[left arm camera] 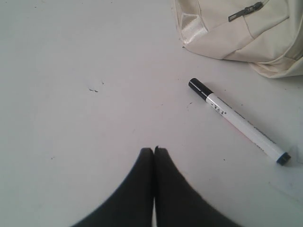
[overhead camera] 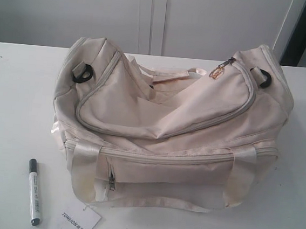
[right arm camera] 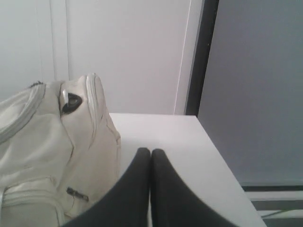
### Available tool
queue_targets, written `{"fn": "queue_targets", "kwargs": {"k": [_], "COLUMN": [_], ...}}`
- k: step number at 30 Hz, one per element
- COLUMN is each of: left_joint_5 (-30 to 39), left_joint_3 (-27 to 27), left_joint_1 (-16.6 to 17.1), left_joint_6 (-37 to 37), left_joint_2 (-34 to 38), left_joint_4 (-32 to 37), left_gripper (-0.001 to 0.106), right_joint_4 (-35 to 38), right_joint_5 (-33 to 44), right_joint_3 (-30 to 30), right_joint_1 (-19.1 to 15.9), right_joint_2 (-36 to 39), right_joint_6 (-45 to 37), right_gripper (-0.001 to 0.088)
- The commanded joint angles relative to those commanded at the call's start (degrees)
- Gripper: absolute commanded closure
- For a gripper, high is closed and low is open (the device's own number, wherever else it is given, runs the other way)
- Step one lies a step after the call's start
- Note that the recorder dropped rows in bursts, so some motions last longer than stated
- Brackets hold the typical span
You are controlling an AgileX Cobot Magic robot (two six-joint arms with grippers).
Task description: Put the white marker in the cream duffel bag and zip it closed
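Broadly, the white bench (overhead camera: 13,106) carries everything. The cream duffel bag (overhead camera: 168,121) fills its middle and reaches close to the far edge. The bag's top flap sags and looks partly unzipped along the far side, with the zipper pull (overhead camera: 217,74) up at the right end. The white marker (overhead camera: 34,192) lies flat near the front-left corner, clear of the bag. A paper tag (overhead camera: 80,221) lies just beside it at the front edge.

The left gripper (left arm camera: 154,150) hovers above bare bench near the marker, and the right gripper (right arm camera: 150,151) hangs beside the bag's right end. Both have their jaws pressed together on nothing.

The risks, as I judge them:
- The round barrel may roll or skid away if pinched off-centre against the hard surface.
- The slumped flap could catch the marker so that it lands on the fabric, not inside.
- Pulling the zipper without bracing the soft bag may simply drag the bag along.
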Motion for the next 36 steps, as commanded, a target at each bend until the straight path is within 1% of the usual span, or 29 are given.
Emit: {"fn": "queue_targets", "kwargs": {"k": [5, 18, 26, 28, 31, 33, 36], "left_joint_5": [0.0, 0.0, 0.0, 0.0, 0.0, 0.0, 0.0], "left_joint_3": [0.0, 0.0, 0.0, 0.0, 0.0, 0.0, 0.0], "left_joint_1": [0.0, 0.0, 0.0, 0.0, 0.0, 0.0, 0.0], "left_joint_6": [0.0, 0.0, 0.0, 0.0, 0.0, 0.0, 0.0], "left_joint_2": [0.0, 0.0, 0.0, 0.0, 0.0, 0.0, 0.0], "left_joint_4": [0.0, 0.0, 0.0, 0.0, 0.0, 0.0, 0.0], "left_gripper": [0.105, 0.105, 0.105, 0.105, 0.105, 0.105, 0.105], "right_joint_4": [0.0, 0.0, 0.0, 0.0, 0.0, 0.0, 0.0], "right_joint_5": [-7.4, -8.2, -7.4, -5.4, -0.9, 0.2, 0.3], "right_joint_3": [0.0, 0.0, 0.0, -0.1, -2.0, -3.4, -5.3], "right_joint_1": [0.0, 0.0, 0.0, 0.0, 0.0, 0.0, 0.0], "right_joint_2": [0.0, 0.0, 0.0, 0.0, 0.0, 1.6, 6.3], "right_joint_6": [0.0, 0.0, 0.1, 0.1, 0.1, 0.1, -0.1], "right_gripper": [0.0868, 0.0868, 0.0868, 0.0868, 0.0868, 0.0868, 0.0868]}}
